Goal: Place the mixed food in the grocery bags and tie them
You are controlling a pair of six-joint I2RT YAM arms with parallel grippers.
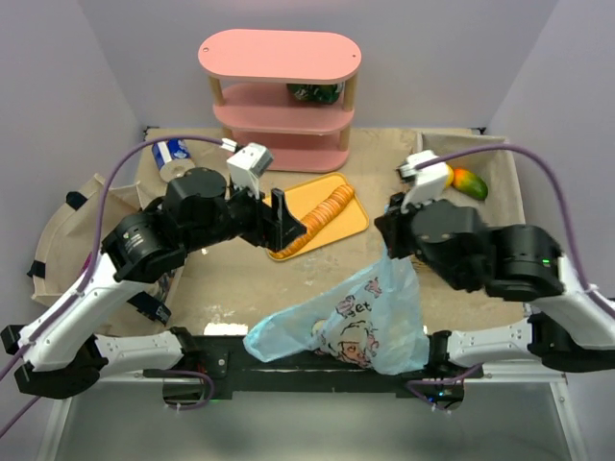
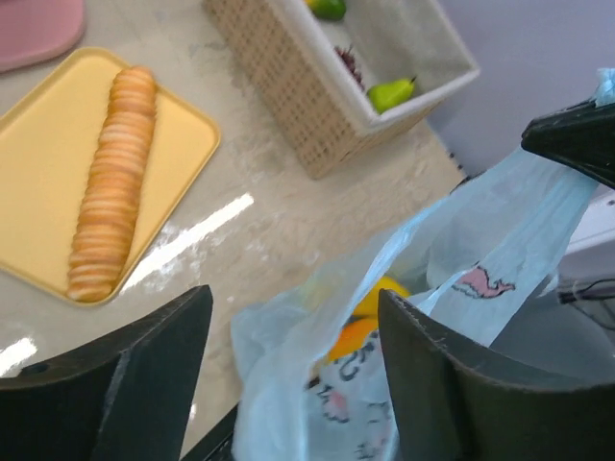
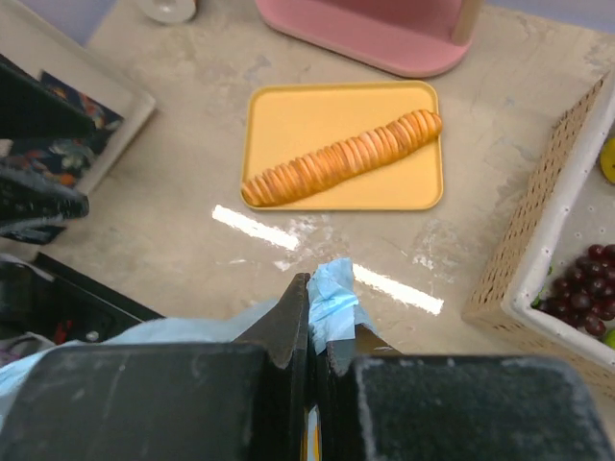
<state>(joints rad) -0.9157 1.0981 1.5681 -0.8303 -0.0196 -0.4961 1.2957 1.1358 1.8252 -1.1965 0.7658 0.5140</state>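
Note:
A light-blue grocery bag (image 1: 346, 322) with cartoon prints hangs at the table's near edge, stretched up to the right. My right gripper (image 1: 388, 242) is shut on the top of the bag (image 3: 336, 293), and a tuft of blue plastic sticks out past the right gripper's (image 3: 322, 307) tips. Yellow and orange mixed food (image 2: 370, 317) shows through the bag (image 2: 500, 240). My left gripper (image 1: 274, 216) stands open above the table by the tray. In the left wrist view the bag lies below, between the left gripper's (image 2: 293, 327) spread fingers, and nothing is clamped.
A yellow tray (image 1: 351, 216) holds a long sliced loaf (image 1: 322, 219). Behind it stands a pink shelf (image 1: 281, 96), with a blue-and-white can (image 1: 173, 154) to its left. A wicker basket (image 2: 288, 86) on the right holds a green pear (image 2: 394, 93) and grapes (image 3: 586, 288). A cloth-lined bin (image 1: 72, 230) is on the left.

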